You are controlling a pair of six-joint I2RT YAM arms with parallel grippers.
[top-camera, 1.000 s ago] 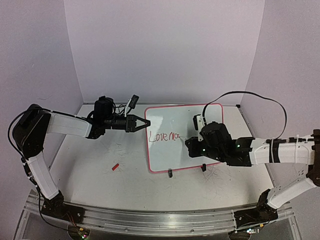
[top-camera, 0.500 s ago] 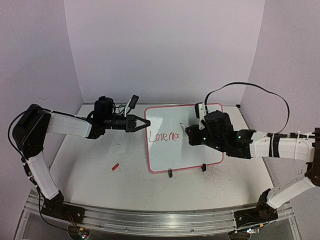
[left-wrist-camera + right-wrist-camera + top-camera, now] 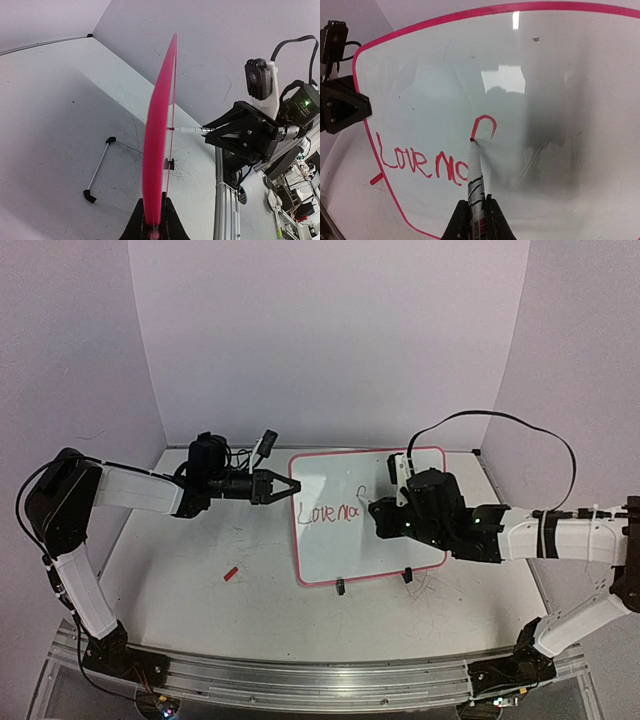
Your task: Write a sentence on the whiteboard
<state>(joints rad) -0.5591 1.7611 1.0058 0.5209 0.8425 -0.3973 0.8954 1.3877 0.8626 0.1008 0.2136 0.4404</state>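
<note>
- Top external: whiteboard (image 3: 345,555) stands tilted on its feet mid-table. The left gripper (image 3: 291,487) is clamped on its left rim. The right gripper (image 3: 376,516) is at its face and hides the pen. The sentence (image 3: 330,513) is small but readable.
- Left wrist: board seen edge-on, writing unseen. The marker (image 3: 187,129) tip touches its face.
- Right wrist: right fingers pinch the marker. "Love", a started second word and one hooked stroke are written. Judged early, with most of the line left.

This is a robotics lab test cell. Plain pale lilac panels (image 3: 330,340) box in a scuffed white worktop (image 3: 200,590) on three sides. Two robot arms, left (image 3: 130,488) and right (image 3: 560,538), are bolted to an aluminium rail (image 3: 300,680) at its near edge, and a black cable (image 3: 490,413) loops loose. Past the worktop's edge, the left wrist view shows cluttered equipment (image 3: 300,197), too blurred to identify.
</note>
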